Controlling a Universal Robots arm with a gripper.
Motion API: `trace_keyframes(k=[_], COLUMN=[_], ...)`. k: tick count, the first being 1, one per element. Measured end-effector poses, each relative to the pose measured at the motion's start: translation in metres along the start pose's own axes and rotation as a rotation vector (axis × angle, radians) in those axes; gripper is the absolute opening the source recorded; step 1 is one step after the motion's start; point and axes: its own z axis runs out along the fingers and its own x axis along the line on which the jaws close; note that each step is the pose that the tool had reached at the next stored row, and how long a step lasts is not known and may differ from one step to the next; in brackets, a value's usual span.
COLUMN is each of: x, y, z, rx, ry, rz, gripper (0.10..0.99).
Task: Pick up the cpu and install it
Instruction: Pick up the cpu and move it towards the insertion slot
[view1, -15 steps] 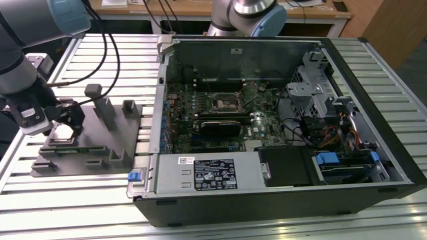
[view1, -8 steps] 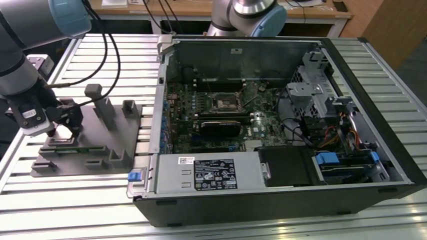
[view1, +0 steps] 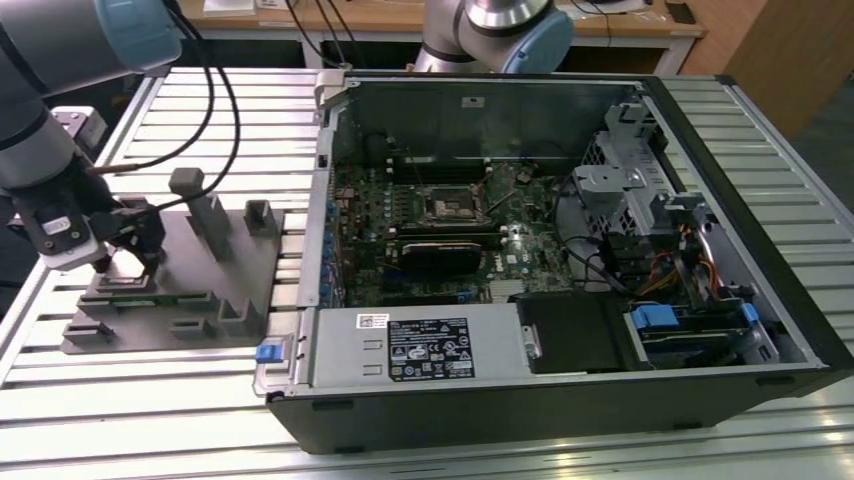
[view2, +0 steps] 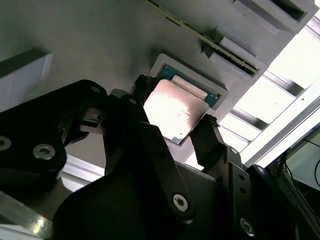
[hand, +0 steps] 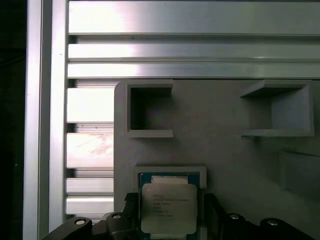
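The cpu (view2: 175, 110) (hand: 167, 207), a small square chip with a shiny silver top, lies flat in a shallow framed recess of the grey fixture plate (view1: 187, 335). My gripper (view1: 127, 262) (view2: 175, 102) (hand: 170, 216) is down over that recess at the exterior view's left. Its black fingers (view2: 210, 132) stand one on each side of the chip, close to its edges. Narrow gaps remain in the first wrist view, so the gripper is open. The motherboard's dark socket (view1: 451, 207) sits inside the open computer case (view1: 747, 250).
The grey plate carries upright posts (view1: 200, 205) and box-shaped pockets (hand: 150, 107) beside the chip's recess. It rests on a slatted aluminium table (view1: 147, 420). Cables (view1: 220, 110) hang from the arm above the plate. A second robot arm's base (view1: 501, 30) stands behind the case.
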Motion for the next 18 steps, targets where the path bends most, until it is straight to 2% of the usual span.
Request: trace_keyframes(k=[9,10,11,14,18], x=[0.0008,0.0008,0.0009,0.0009,0.0008], y=[0.0,0.0,0.0,0.0,0.0003], z=[-0.0005,-0.0005,-0.0005,-0.0005,-0.0063], rx=[0.0,0.0,0.0,0.0,0.0], ry=[-0.0023,-0.0023,-0.0021,-0.0021,-0.0023], rz=[0.0,0.0,0.0,0.0,0.0], gripper=[0.635,0.62,0.557,0.533,0.533])
